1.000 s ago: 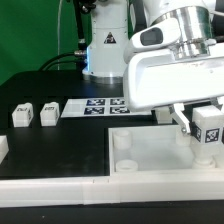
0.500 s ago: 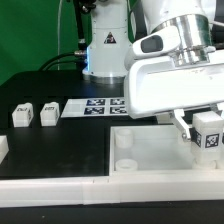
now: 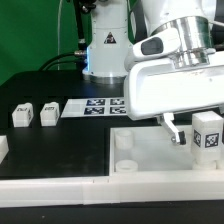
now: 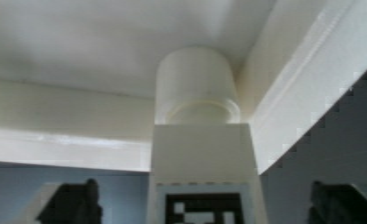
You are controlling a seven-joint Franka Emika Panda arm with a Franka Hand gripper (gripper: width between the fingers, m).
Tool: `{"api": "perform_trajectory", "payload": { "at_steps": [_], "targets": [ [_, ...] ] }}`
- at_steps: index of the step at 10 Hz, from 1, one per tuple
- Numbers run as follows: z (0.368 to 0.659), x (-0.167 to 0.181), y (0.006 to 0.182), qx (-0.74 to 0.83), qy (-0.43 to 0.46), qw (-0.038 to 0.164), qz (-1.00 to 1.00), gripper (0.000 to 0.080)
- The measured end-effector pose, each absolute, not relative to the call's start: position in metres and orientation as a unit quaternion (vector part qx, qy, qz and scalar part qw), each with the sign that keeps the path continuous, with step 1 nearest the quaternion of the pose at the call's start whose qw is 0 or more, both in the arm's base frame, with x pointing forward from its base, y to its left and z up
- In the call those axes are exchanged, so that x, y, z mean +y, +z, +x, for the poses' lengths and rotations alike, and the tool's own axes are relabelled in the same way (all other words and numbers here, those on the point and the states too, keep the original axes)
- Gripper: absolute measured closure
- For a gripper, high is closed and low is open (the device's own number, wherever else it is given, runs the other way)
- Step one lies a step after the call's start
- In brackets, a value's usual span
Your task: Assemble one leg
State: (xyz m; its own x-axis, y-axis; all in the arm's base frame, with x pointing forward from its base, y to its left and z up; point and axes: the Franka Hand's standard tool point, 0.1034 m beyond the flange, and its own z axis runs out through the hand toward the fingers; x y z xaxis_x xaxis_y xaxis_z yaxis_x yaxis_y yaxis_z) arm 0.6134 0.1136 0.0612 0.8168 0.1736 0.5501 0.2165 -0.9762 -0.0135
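White plastic on white: the leg stands upright at the panel's near corner, on the exterior view's right (seemingly in its socket, though I can't see the joint). My gripper straddles it with jaws wide, fingers clear of both sides and gripping nothing. I judge this a regrip between twists. Next I'd close squarely on the leg and turn.

Green backdrop (evenly lit) behind a black tabletop.

Exterior view evenly bright and sharp; wrist view blurs the leg.
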Motion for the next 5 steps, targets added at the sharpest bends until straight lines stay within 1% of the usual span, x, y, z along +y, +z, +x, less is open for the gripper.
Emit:
{"api": "perform_trajectory", "payload": {
  "at_steps": [1,5],
  "targets": [
    [0.6131,0.1135,0.0608,-0.102,-0.284,0.038,-0.952,0.0161],
    [0.6126,0.1135,0.0599,-0.103,-0.284,0.038,-0.953,0.015]
  ]
}}
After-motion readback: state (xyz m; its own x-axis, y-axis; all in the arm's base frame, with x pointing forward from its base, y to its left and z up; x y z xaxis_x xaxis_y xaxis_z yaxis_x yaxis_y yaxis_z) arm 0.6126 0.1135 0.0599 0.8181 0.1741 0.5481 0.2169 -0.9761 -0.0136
